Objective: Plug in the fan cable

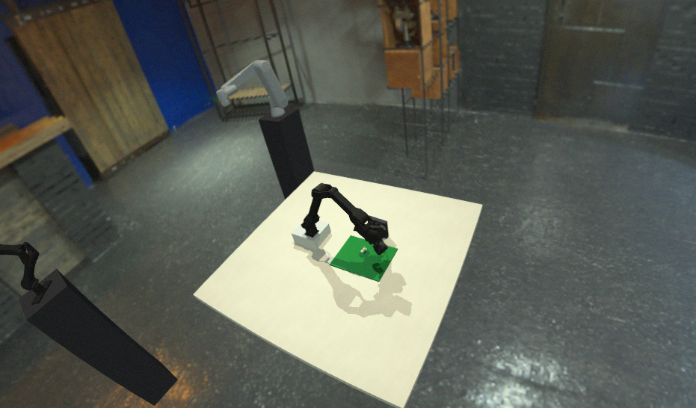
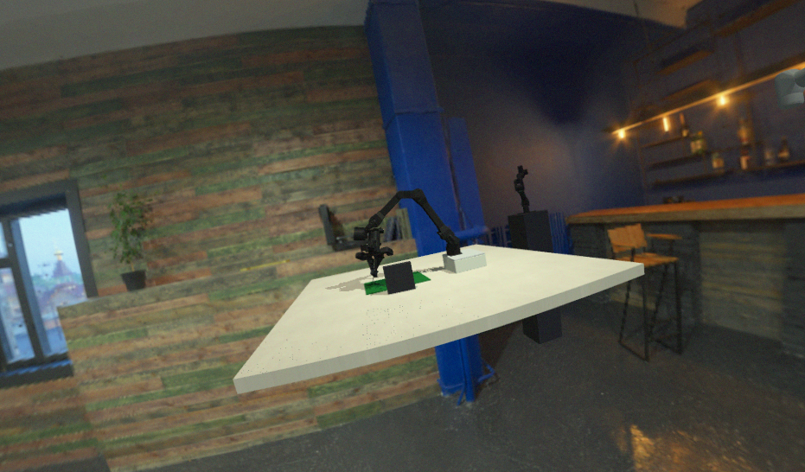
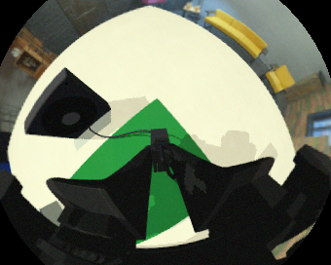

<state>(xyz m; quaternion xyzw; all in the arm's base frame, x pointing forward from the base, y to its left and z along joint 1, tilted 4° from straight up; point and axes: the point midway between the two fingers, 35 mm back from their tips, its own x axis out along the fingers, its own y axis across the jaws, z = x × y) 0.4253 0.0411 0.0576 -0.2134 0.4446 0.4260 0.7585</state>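
Observation:
My gripper (image 1: 380,251) (image 2: 373,275) (image 3: 160,148) is shut on the black cable plug (image 3: 160,136), which sticks out between the fingertips in the wrist view. It is over the green board (image 1: 346,259) (image 2: 423,277) (image 3: 108,156), to the right of the small white header (image 1: 363,250) in the top view. The header is not visible in the wrist view. Plug and header are apart. The thin dark cable (image 3: 115,137) runs from the plug to the black fan (image 2: 399,277) (image 3: 50,114), which stands beside the board. The gap between fingertips and board is hard to judge.
A cream table (image 1: 289,299) (image 2: 452,298) (image 3: 150,54) carries everything. My arm's white base block (image 1: 306,240) (image 2: 464,262) is beside the board. Two other arms stand on dark pedestals (image 1: 288,152) (image 1: 86,334) away from the table.

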